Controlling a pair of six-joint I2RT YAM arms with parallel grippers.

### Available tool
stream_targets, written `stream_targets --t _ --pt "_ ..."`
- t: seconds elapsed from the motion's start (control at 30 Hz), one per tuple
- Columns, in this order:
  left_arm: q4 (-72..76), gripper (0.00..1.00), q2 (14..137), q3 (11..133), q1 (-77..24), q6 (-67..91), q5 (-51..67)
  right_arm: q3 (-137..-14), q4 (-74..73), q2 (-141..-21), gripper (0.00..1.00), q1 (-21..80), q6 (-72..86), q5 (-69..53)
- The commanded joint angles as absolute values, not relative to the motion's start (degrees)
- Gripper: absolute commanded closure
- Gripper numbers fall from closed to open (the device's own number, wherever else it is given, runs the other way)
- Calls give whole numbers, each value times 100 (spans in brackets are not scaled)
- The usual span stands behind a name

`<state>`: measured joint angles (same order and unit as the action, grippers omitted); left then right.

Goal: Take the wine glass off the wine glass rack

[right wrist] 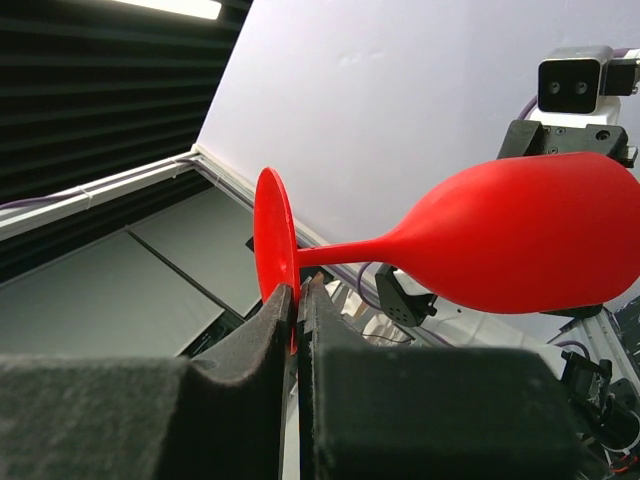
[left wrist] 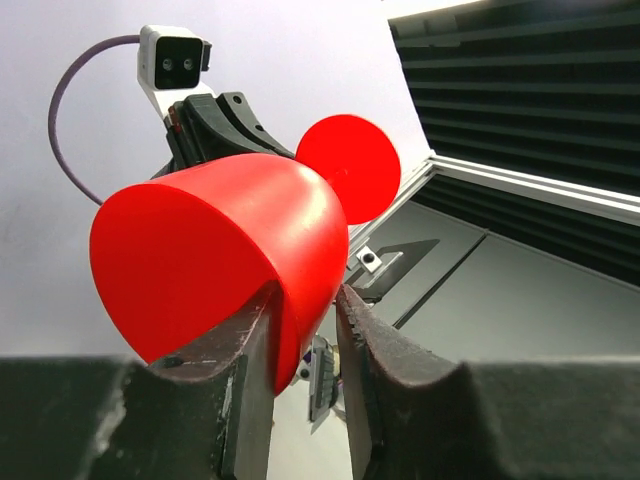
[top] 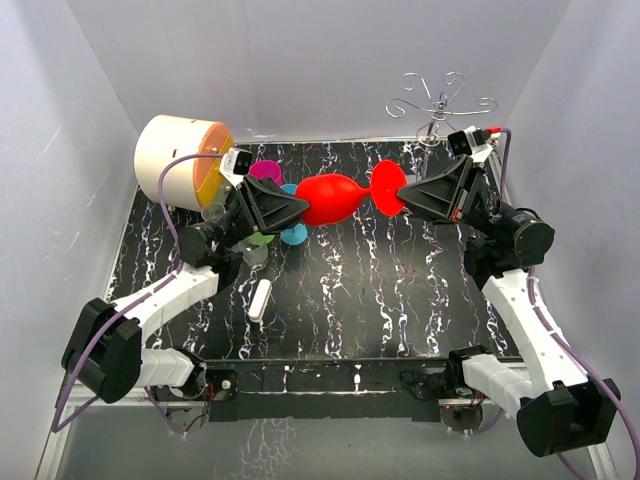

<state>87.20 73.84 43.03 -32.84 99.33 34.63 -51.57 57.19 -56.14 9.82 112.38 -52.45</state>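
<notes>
- One red wine glass (top: pixel 330 198) was there.
- One silver wire rack (top: pixel 437 103).
- One cream drum (top: pixel 175 158).
- Two grippers: left gripper (top: pixel 303 208), right gripper (top: pixel 403 192).
- One small white stick (top: pixel 259 300).
- Some coloured cups (top: pixel 265 170) were too hidden to count.

Overhead view from behind; close opposed wrist views, both on the wine glass (left wrist: pixel 220 260).

**Red glass over black-and-white marbling**

The wine glass (top: pixel 335 198) is plain red; the table (top: pixel 350 290) beneath it is black veined with white; the wine glass rack (top: pixel 440 103) behind it is silver; left of it are a cream drum (top: pixel 172 160) with an orange face, a magenta cup (top: pixel 265 170), a teal cup (top: pixel 293 233) and a green cup (top: pixel 260 238).
</notes>
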Motion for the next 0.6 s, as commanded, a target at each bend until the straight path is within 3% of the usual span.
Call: stream_targets --t 0.0,0.17,0.33,0.57 --pt "9803 79 7306 4433 -3301 10054 3585 -5083 6013 -5681 100 993 11125 -5190" --pt "9768 99 7270 4382 -3300 10046 3585 -4936 5977 -5671 84 993 10881 -5139" --pt "9619 100 7158 4266 -3291 9943 3593 -4733 5223 -5525 53 985 10062 -5124" --pt "8550 100 6497 4012 -3055 9436 3895 -4603 3203 -5221 24 761 8416 -5195"
